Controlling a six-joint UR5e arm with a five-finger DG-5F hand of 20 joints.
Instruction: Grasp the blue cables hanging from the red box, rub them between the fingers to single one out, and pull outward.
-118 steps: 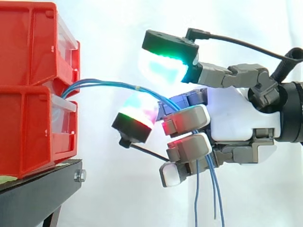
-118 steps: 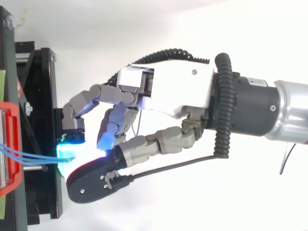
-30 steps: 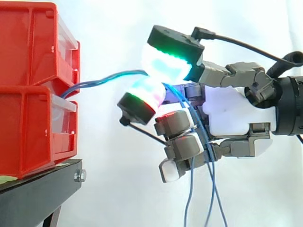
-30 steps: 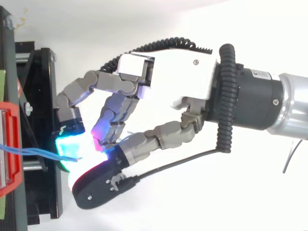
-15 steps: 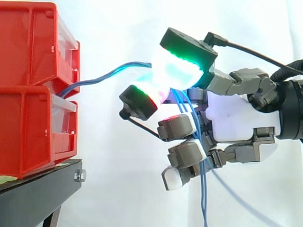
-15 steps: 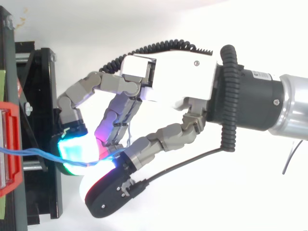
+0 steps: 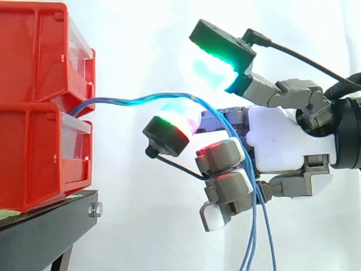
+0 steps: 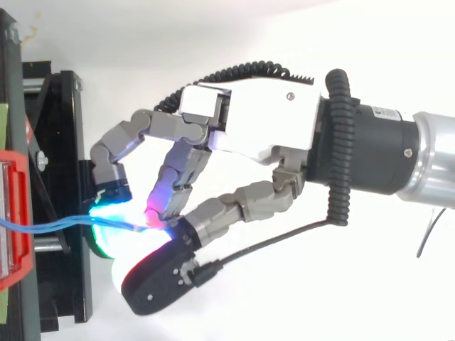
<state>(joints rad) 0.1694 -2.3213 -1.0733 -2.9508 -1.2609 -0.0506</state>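
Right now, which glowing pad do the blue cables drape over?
The lower pad, glowing red and green; the upper cyan-green pad stands apart above the blue cables.

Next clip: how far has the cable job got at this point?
Done: the robot hand holds the blue cables hanging from the red box; they drape over its lower glowing pad and run down inside its curled fingers. In hand: the rubbing, with the upper pad lifted clear. Left: several strands hang together below, so none is singled out, and the slack run to the box shows no outward pull yet.
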